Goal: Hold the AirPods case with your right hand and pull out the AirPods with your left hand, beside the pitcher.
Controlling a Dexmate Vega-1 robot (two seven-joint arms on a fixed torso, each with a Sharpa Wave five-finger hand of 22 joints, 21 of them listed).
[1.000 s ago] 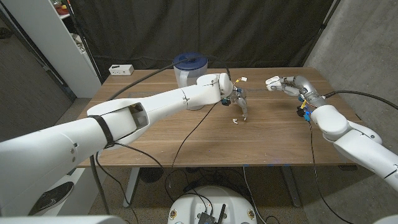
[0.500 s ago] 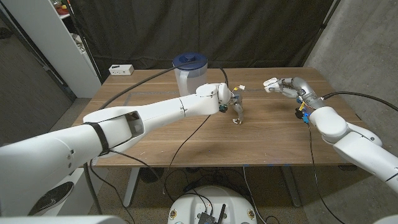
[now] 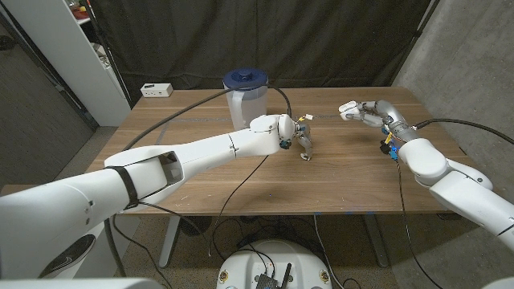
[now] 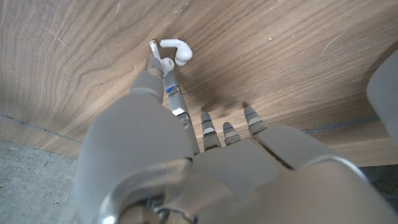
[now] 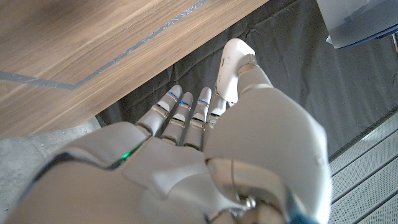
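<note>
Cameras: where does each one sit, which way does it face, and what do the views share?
Head view: fixed on the robot's head, looking down over the table; both arms enter from the bottom corners, left hand by the earbuds, right hand holding the case, pitcher behind.
Left wrist view: on the left wrist, looking along the hand's palm side at the wood and the earbuds.
Right wrist view: on the right wrist, along the hand's palm side; case in its fingers.
Shared: earbuds in head and left wrist; case in head and right wrist.
</note>
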